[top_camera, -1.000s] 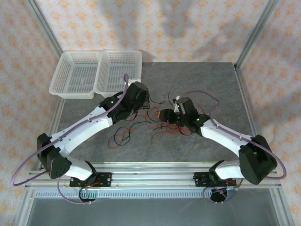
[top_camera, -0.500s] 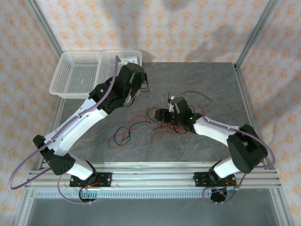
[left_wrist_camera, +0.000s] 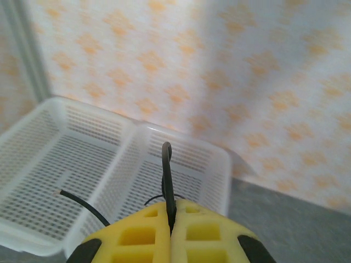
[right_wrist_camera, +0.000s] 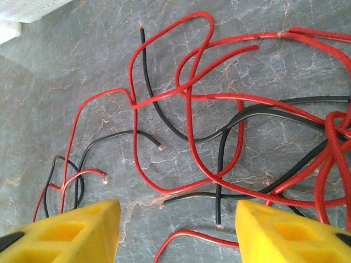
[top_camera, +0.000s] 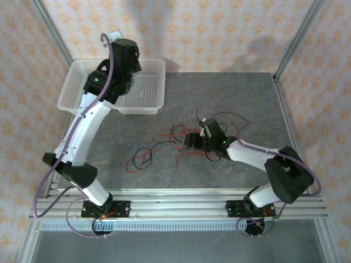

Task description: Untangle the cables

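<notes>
Tangle of thin red wires [right_wrist_camera: 189,109] and black wires [right_wrist_camera: 219,148] spread flat on the grey stone-patterned table [top_camera: 247,98], right of centre in the top view, with a smaller loose red-and-black loop [top_camera: 140,159] lying apart to its left. Right gripper [right_wrist_camera: 175,230] low over the near side of the tangle, yellow fingers [right_wrist_camera: 82,230] set well apart, nothing pinched between them, only wire lying on the table beneath. Left gripper [left_wrist_camera: 171,219] raised over the white two-compartment mesh basket [left_wrist_camera: 137,130] at the table's far left corner, pads pressed together and clamped on one black wire [left_wrist_camera: 166,175], standing up above the fingers as a short hooked stub; a second black stretch [left_wrist_camera: 82,205], probably the same wire, curving out to the left over the basket. Judged very light and limp, with just enough spring to keep a curve: no lifting effort needed, but prone to dragging neighbours along at every crossing. Smooth insulation and a section far thinner than a finger: likely to slip from a loose or off-centre pinch, so best taken squarely in the middle of the pads. Best hold probably a free end or an uncrossed stretch, such as the bare-tipped black end [right_wrist_camera: 142,134] left of centre in the right wrist view, rather than the dense red knot [right_wrist_camera: 334,131] at the right edge, liable to tighten under any pull.
</notes>
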